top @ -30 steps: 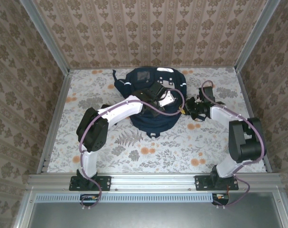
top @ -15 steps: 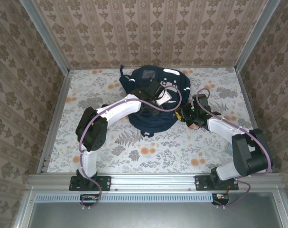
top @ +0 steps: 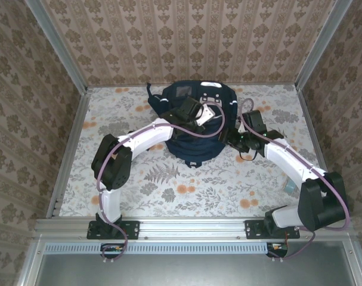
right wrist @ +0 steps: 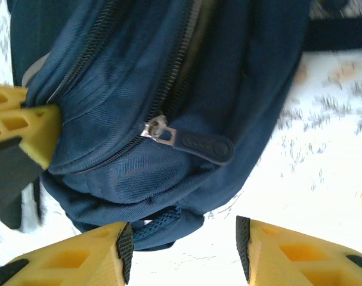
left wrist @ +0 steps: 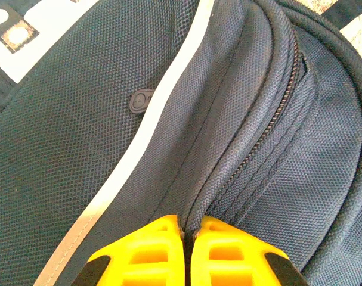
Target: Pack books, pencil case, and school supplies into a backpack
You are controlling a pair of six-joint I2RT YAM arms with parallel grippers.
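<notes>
The backpack sits midway along the surface's far edge, left tool clenched on its fabric. The right tool hangs released beside the zipper pull — packing looks done, with closing the zip apparently left.

Pale table printed with orange flowers and grey ferns; beige patterned walls at its far and side edges, a metal rail along the near edge
</notes>
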